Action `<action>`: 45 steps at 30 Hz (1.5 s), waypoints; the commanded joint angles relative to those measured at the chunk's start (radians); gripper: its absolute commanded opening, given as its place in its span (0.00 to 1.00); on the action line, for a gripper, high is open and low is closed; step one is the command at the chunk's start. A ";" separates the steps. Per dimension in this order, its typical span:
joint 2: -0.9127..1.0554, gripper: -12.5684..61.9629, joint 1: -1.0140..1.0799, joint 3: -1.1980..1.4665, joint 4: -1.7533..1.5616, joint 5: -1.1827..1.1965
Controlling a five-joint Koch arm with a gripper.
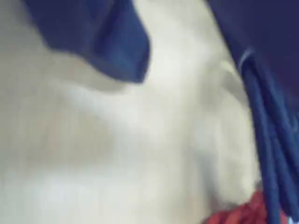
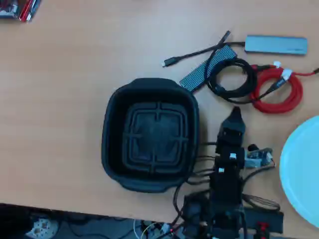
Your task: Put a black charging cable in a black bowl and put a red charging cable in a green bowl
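In the overhead view the black charging cable (image 2: 232, 79) lies coiled on the wooden table, touching the red charging cable (image 2: 277, 93) coiled to its right. The black bowl (image 2: 112, 144) stands empty at centre. Part of the pale green bowl (image 2: 303, 164) shows at the right edge, also empty. My gripper (image 2: 234, 112) points at the near edge of the black coil, just short of it. The wrist view is blurred. There my gripper (image 1: 189, 70) shows two jaws wide apart over bare table, with dark cable strands (image 1: 267, 149) by the right jaw and a bit of red cable (image 1: 238, 215) at the bottom.
A grey hub (image 2: 276, 44) with an uncoiled black lead (image 2: 197, 54) lies behind the coils. A dark ribbed flat strip (image 2: 207, 68) lies beside them. Red items (image 2: 22, 9) sit at the far left corner. The arm's base (image 2: 224, 209) stands at the table's near edge.
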 commanded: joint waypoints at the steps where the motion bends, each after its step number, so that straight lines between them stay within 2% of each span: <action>1: 0.061 0.61 -0.106 -0.899 1.401 -0.370; 20: 0.061 0.61 -0.109 -0.923 1.404 -0.362; 31: 0.046 0.61 -0.107 -1.127 1.440 -0.354; 39: -0.193 0.61 -0.103 -1.416 1.600 -0.353; 45: -0.360 0.61 -0.060 -1.551 1.660 -0.242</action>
